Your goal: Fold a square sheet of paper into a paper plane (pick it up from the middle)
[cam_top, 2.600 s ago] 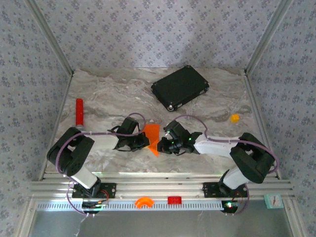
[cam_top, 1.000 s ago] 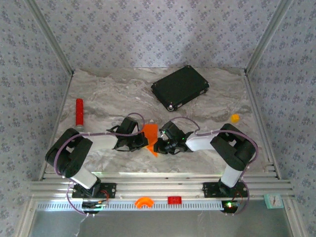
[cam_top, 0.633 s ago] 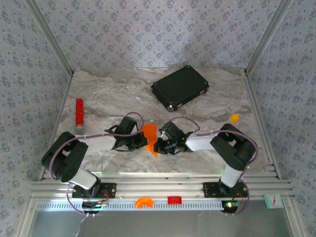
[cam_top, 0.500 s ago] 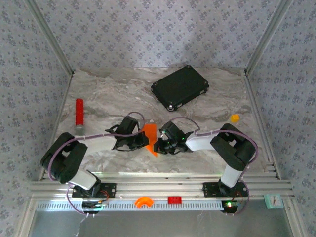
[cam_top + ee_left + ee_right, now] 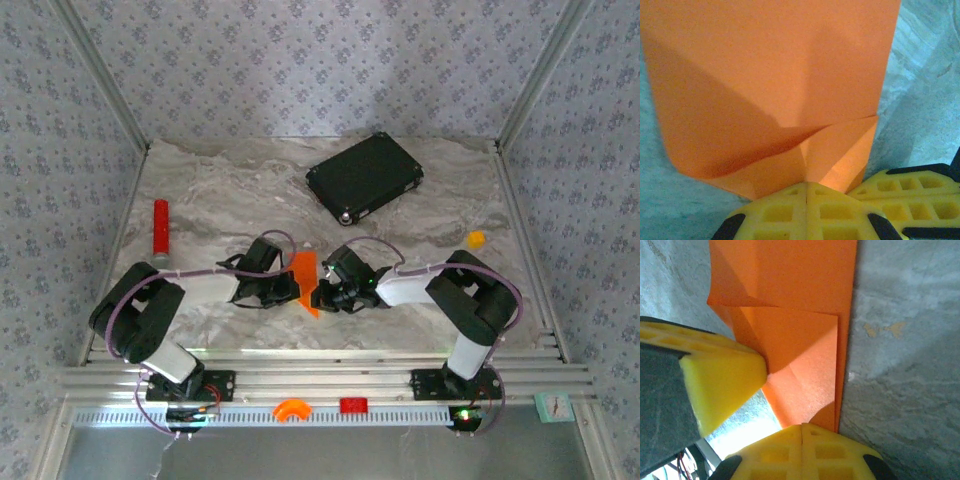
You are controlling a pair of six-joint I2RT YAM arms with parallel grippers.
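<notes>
The right arm's black elbow (image 5: 478,292) has swung in from the lower right of the top view. There it lay low and stretched out beside the frame rail. It now stands folded up nearer the centre, and its white forearm looks shorter in the frame. With that, the right hand (image 5: 320,293) has edged slightly leftward, closer against the folded sheet of bright orange paper (image 5: 305,272). The left arm's black elbow (image 5: 140,312) dipped toward the lower left for a moment and has come partly back up and to the right.
</notes>
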